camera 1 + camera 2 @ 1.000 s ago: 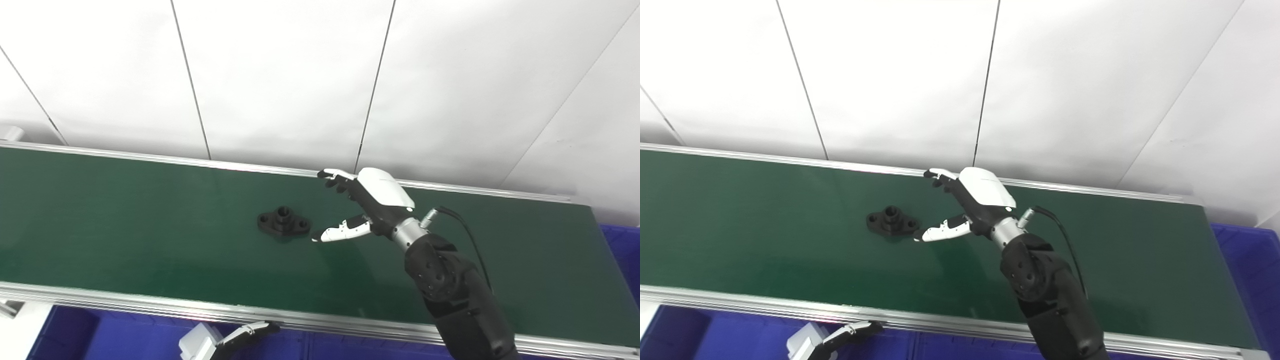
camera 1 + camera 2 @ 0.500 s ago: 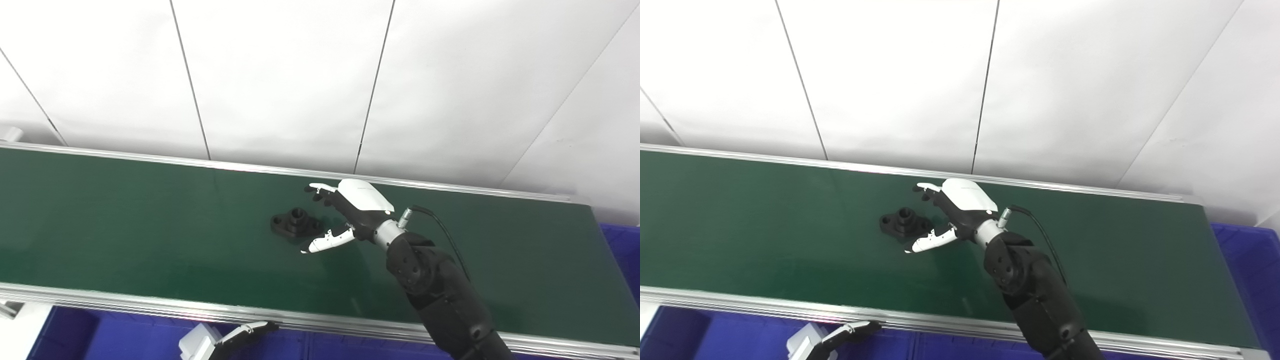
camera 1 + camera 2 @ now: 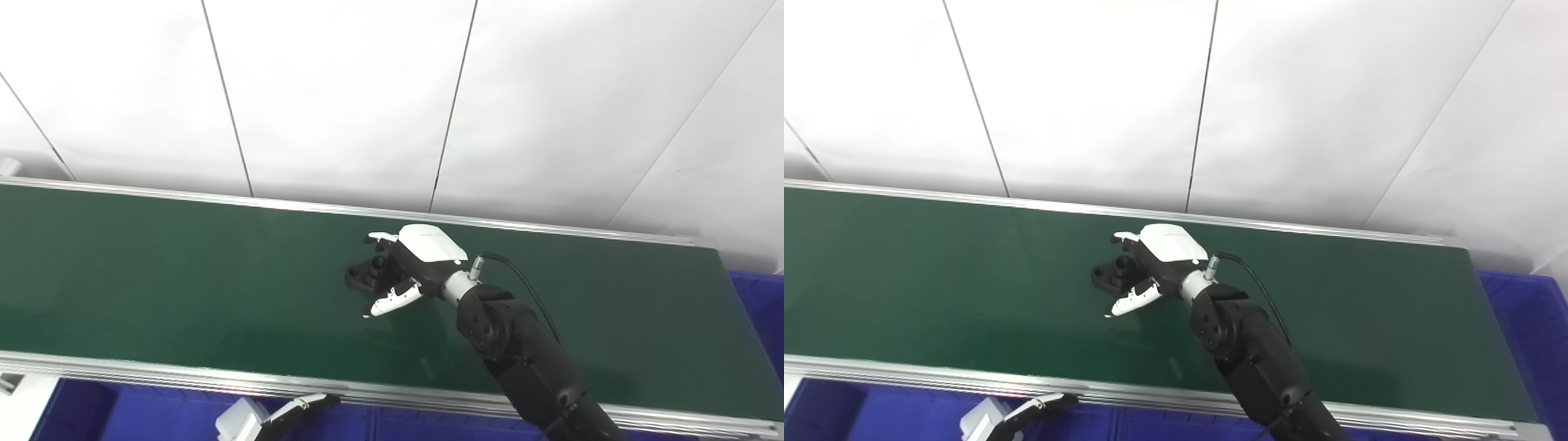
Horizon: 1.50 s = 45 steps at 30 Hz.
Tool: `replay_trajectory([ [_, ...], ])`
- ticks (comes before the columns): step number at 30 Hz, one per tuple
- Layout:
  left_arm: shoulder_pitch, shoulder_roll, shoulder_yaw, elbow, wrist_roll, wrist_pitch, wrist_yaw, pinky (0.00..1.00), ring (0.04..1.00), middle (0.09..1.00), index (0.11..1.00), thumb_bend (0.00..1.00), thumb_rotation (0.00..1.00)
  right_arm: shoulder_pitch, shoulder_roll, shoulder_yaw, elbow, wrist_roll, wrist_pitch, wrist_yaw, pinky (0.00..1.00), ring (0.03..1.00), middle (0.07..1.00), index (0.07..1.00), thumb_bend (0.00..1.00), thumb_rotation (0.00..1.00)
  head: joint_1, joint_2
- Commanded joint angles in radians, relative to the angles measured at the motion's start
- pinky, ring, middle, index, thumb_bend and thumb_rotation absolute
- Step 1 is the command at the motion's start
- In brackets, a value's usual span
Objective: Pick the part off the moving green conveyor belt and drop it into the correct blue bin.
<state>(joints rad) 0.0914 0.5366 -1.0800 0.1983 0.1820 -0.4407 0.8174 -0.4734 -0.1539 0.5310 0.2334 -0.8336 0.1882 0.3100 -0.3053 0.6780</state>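
Observation:
A black flanged part [image 3: 367, 275] with a raised hub lies on the green conveyor belt [image 3: 153, 275], near its middle. My right hand [image 3: 407, 263] reaches over the belt from the right, low over the part. Its fingers are apart, with the fingers on the part's far side and the white thumb [image 3: 389, 301] on its near side. The hand is open around the part and covers its right end. My left hand [image 3: 269, 419] hangs below the belt's front rail, only partly in view. The part also shows in the right eye view [image 3: 1111, 272].
Blue bins lie below the belt's front rail [image 3: 122, 416] and past its right end [image 3: 759, 312]. Aluminium rails [image 3: 184, 376] edge the belt front and back. A white panelled wall stands behind.
The part has ridden rightward on the belt. My right hand has come down and left until its fingers and thumb straddle the part. The left hand has stayed put.

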Motion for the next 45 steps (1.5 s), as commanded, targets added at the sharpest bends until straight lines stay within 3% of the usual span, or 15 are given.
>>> replay_trajectory([
  [1, -0.006, 0.005, -0.001, -0.029, 0.019, -0.029, 0.027, 0.71, 0.780, 0.823, 0.768, 0.79, 0.29, -0.025, 0.003, 0.014, -0.006, 0.008, -0.034, -0.004, 0.70, 0.789, 0.827, 0.880, 0.78, 0.40, 0.003, 0.005],
  [7, 0.000, 0.001, 0.001, -0.046, 0.029, -0.029, 0.033, 0.71, 0.779, 0.821, 0.769, 0.79, 0.28, -0.006, -0.037, 0.049, 0.013, -0.004, -0.093, -0.039, 0.70, 0.772, 0.811, 0.860, 0.77, 0.24, 0.010, 0.026],
  [9, -0.005, -0.002, -0.008, -0.042, 0.043, -0.029, 0.052, 0.71, 0.780, 0.821, 0.769, 0.79, 0.29, 0.008, -0.056, 0.056, 0.011, -0.004, -0.126, -0.070, 0.62, 0.692, 0.758, 0.785, 0.74, 0.06, 0.010, 0.029],
  [11, -0.009, -0.003, -0.018, -0.040, 0.050, -0.029, 0.067, 0.71, 0.784, 0.824, 0.772, 0.78, 0.30, 0.013, -0.076, 0.065, 0.009, -0.006, -0.156, -0.089, 0.53, 0.611, 0.696, 0.707, 0.64, 0.01, 0.011, 0.036],
  [13, -0.013, -0.002, -0.027, -0.043, 0.056, -0.029, 0.080, 0.71, 0.784, 0.825, 0.774, 0.78, 0.30, 0.017, -0.090, 0.071, 0.003, -0.005, -0.177, -0.101, 0.38, 0.520, 0.639, 0.623, 0.50, 0.00, 0.012, 0.043],
  [15, -0.011, 0.001, -0.029, -0.056, 0.048, -0.029, 0.074, 0.72, 0.786, 0.829, 0.778, 0.77, 0.29, 0.023, -0.107, 0.079, -0.008, -0.010, -0.190, -0.095, 0.32, 0.468, 0.588, 0.603, 0.49, 0.00, 0.011, 0.048],
  [22, -0.012, -0.002, -0.040, -0.072, 0.066, -0.029, 0.097, 0.72, 0.788, 0.830, 0.785, 0.75, 0.29, 0.042, -0.166, 0.132, -0.039, -0.078, -0.239, -0.111, 0.29, 0.420, 0.538, 0.547, 0.49, 0.00, 0.009, 0.066],
  [32, -0.007, -0.003, -0.032, -0.105, 0.061, -0.029, 0.084, 0.73, 0.787, 0.835, 0.787, 0.73, 0.28, 0.090, -0.170, 0.136, -0.051, -0.108, -0.259, -0.209, 0.25, 0.365, 0.485, 0.536, 0.51, 0.00, 0.008, 0.077],
  [33, -0.006, -0.003, -0.030, -0.107, 0.064, -0.029, 0.084, 0.72, 0.784, 0.834, 0.786, 0.72, 0.27, 0.093, -0.169, 0.137, -0.055, -0.111, -0.263, -0.222, 0.20, 0.297, 0.442, 0.520, 0.52, 0.00, 0.008, 0.077],
  [36, -0.005, -0.003, -0.025, -0.111, 0.068, -0.029, 0.081, 0.73, 0.784, 0.834, 0.786, 0.71, 0.27, 0.103, -0.169, 0.130, -0.079, -0.104, -0.276, -0.256, 0.18, 0.247, 0.412, 0.508, 0.52, 0.00, 0.006, 0.082],
  [40, -0.001, -0.005, -0.016, -0.120, 0.060, -0.029, 0.065, 0.73, 0.788, 0.835, 0.786, 0.71, 0.26, 0.129, -0.163, 0.084, -0.186, -0.063, -0.257, -0.241, 0.22, 0.301, 0.485, 0.489, 0.53, 0.00, 0.002, 0.087],
  [42, 0.000, -0.007, -0.013, -0.123, 0.063, -0.029, 0.063, 0.73, 0.789, 0.835, 0.786, 0.70, 0.26, 0.143, -0.156, 0.058, -0.236, -0.054, -0.256, -0.245, 0.23, 0.414, 0.510, 0.476, 0.52, 0.00, -0.001, 0.092],
  [45, 0.002, -0.008, -0.007, -0.127, 0.064, -0.029, 0.058, 0.72, 0.786, 0.836, 0.788, 0.70, 0.25, 0.161, -0.148, 0.025, -0.313, -0.061, -0.241, -0.223, 0.22, 0.444, 0.527, 0.465, 0.52, 0.00, -0.002, 0.093],
])
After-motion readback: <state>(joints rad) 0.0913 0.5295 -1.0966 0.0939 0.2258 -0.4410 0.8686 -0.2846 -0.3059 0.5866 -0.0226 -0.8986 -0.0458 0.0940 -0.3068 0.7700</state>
